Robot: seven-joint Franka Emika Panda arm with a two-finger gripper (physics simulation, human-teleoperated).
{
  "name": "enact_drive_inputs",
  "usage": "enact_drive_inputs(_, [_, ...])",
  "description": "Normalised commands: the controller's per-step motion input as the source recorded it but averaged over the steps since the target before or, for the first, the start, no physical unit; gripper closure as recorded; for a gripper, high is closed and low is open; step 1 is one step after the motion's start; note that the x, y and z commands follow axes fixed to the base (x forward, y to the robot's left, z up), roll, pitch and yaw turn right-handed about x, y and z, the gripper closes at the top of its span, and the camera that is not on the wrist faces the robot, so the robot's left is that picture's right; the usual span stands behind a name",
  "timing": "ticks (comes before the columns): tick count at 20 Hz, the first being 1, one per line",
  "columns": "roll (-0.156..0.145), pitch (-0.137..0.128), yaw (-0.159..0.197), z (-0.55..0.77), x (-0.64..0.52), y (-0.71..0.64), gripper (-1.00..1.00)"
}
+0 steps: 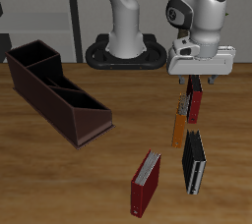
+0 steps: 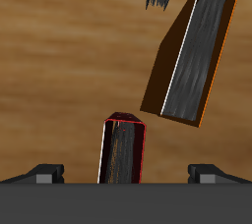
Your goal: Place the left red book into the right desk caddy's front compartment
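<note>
The left red book (image 1: 195, 104) is a slim dark red hardcover standing upright on the table. My gripper (image 1: 198, 84) hangs right above it, open, with one finger on each side of the book's top edge and not gripping it. In the wrist view the red book (image 2: 123, 151) shows end-on between the wide-apart fingertips (image 2: 44, 174) of my gripper (image 2: 128, 173). The right desk caddy (image 1: 77, 120) is a long maroon-brown open box with inner dividers. It lies far across the table from the gripper, and its tall-walled sections are empty.
A thin orange book (image 1: 179, 127) stands close beside the red book, toward the front edge, and also shows in the wrist view (image 2: 192, 56). A black book (image 1: 193, 163) and a red book with a grey-white page block (image 1: 146, 182) stand nearer the front edge.
</note>
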Motion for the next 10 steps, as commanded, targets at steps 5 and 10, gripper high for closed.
enact_drive_inputs(5, [0.014, 0.015, 0.001, -0.20, -0.06, 0.07, -1.00])
enact_drive_inputs(10, [0.016, 0.012, 0.012, -0.16, -0.06, 0.07, -1.00])
